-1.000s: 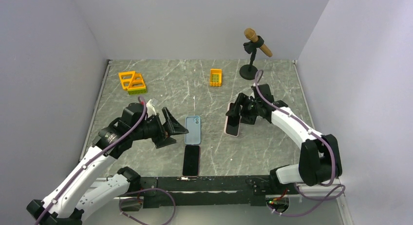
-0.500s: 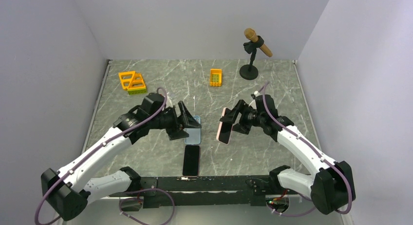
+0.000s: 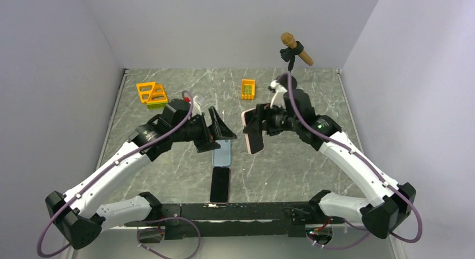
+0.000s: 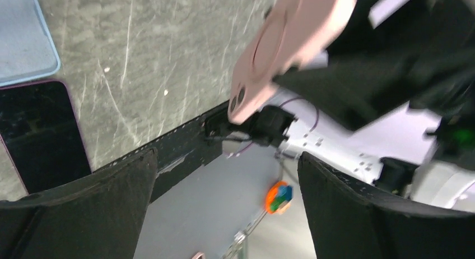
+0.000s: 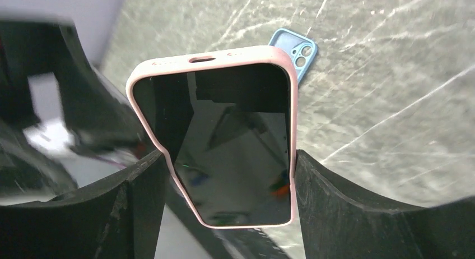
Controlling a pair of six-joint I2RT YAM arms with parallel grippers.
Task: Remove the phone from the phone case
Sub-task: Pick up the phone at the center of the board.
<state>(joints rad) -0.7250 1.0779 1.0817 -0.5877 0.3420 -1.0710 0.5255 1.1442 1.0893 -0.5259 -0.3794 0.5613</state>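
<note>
Now your right jaws, clenched on the pink-cased phone (image 3: 252,137), have raised it off the tabletop (image 3: 196,88) toward your released left jaws for extraction.

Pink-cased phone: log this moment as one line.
right gripper: shut on pink-cased phone, lifted off table | left gripper: open, empty, beside it | task: extraction not yet done
</note>
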